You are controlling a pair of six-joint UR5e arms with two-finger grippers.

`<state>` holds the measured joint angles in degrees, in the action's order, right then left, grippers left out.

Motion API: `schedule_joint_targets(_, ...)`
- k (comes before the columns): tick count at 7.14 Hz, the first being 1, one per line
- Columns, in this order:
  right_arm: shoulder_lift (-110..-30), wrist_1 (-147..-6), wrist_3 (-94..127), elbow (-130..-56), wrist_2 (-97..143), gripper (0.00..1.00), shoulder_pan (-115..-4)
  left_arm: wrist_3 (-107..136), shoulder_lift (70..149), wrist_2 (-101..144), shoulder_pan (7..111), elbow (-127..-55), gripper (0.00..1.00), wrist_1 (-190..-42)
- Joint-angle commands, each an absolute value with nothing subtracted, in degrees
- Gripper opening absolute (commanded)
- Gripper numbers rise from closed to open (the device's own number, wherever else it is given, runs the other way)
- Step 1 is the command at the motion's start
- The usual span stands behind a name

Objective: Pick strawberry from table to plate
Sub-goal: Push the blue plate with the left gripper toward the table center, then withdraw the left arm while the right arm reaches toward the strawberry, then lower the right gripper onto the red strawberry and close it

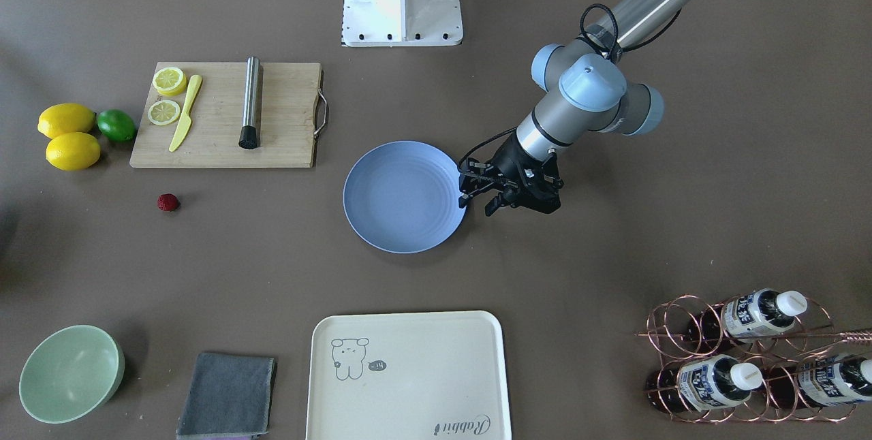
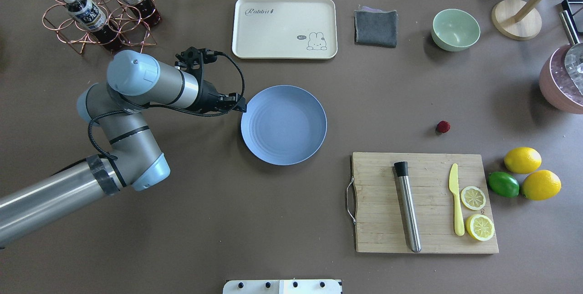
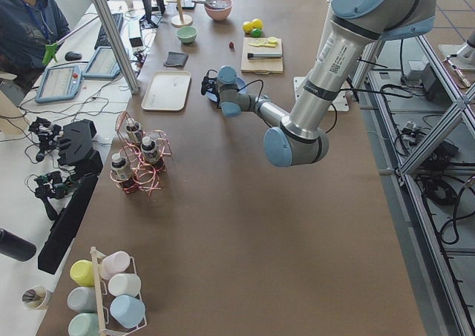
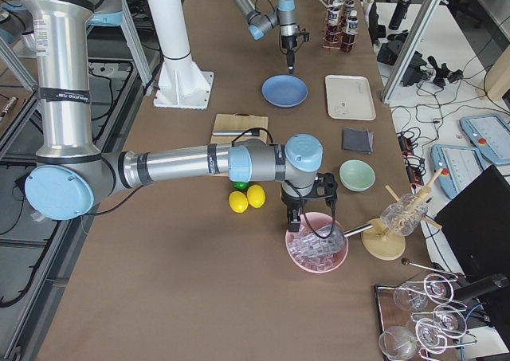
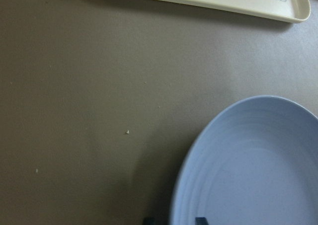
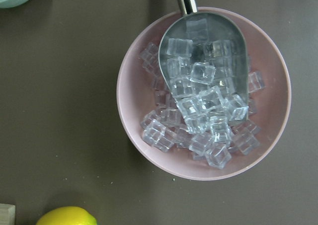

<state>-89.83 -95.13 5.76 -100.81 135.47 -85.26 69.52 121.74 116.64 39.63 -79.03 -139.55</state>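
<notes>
Front view: strawberry (image 1: 167, 202) sits on table (image 1: 613, 256), near cutting board (image 1: 218, 147), well apart from plate (image 1: 381, 222). Left gripper (image 1: 477, 205) is spread and empty at the plate rim; reaching across may knock the plate. Overhead: strawberry is tiny, dark red, bumpy, roundish, so likely to roll or slip from a pinch. Right side view: right gripper (image 4: 296, 217) hangs above pink ice bowl (image 4: 319, 261); it is empty; cannot tell if open or closed.
</notes>
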Motion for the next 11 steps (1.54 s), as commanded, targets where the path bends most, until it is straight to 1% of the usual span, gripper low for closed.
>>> schedule_joint_targets(1, -88.6, -95.0, 15.5, -104.1, 135.6, 1.0, -79.3, 61.7, 115.9, 126.3, 49.2, -81.6, 0.98, -139.3)
schedule_joint_targets(2, -88.1, -95.1, 19.2, -105.5, 135.6, 1.0, -76.9, 50.3, 111.5, 128.7, 53.6, -81.6, 0.98, -138.5)
schedule_joint_targets(3, -86.6, -95.0, 23.6, -106.0, 135.5, 1.0, -74.7, 42.2, 109.5, 132.2, 59.2, -81.6, 0.98, -135.1)
schedule_joint_targets(4, -84.6, -95.0, 28.3, -106.3, 135.3, 1.0, -71.7, 30.7, 104.8, 132.9, 63.2, -81.5, 0.98, -134.0)
schedule_joint_targets(5, -82.1, -94.5, 33.7, -106.7, 134.8, 1.0, -68.2, 20.5, 103.2, 133.9, 68.1, -81.7, 0.98, -129.5)
schedule_joint_targets(6, -81.7, -90.0, 39.5, -106.6, 132.4, 1.0, -65.0, 7.9, 102.2, 137.1, 74.5, -82.2, 0.98, -121.5)
schedule_joint_targets(7, -81.7, -83.6, 46.9, -106.0, 131.4, 1.0, -61.8, -6.6, 101.8, 137.7, 81.1, -82.1, 0.98, -110.1)
schedule_joint_targets(8, -81.7, -80.1, 51.9, -105.9, 128.6, 1.0, -58.7, -18.6, 102.1, 136.9, 86.5, -82.2, 0.98, -98.6)
schedule_joint_targets(9, -81.1, -79.5, 53.9, -105.8, 127.2, 1.0, -56.7, -24.3, 101.2, 134.5, 89.7, -81.7, 0.98, -95.1)
schedule_joint_targets(10, -80.9, -79.5, 53.8, -105.6, 125.8, 1.0, -55.4, -24.5, 99.2, 132.9, 89.8, -81.7, 0.98, -92.2)
schedule_joint_targets(11, -80.9, -79.5, 53.7, -105.5, 122.7, 1.0, -53.0, -24.6, 98.4, 133.0, 89.9, -82.0, 0.98, -92.7)
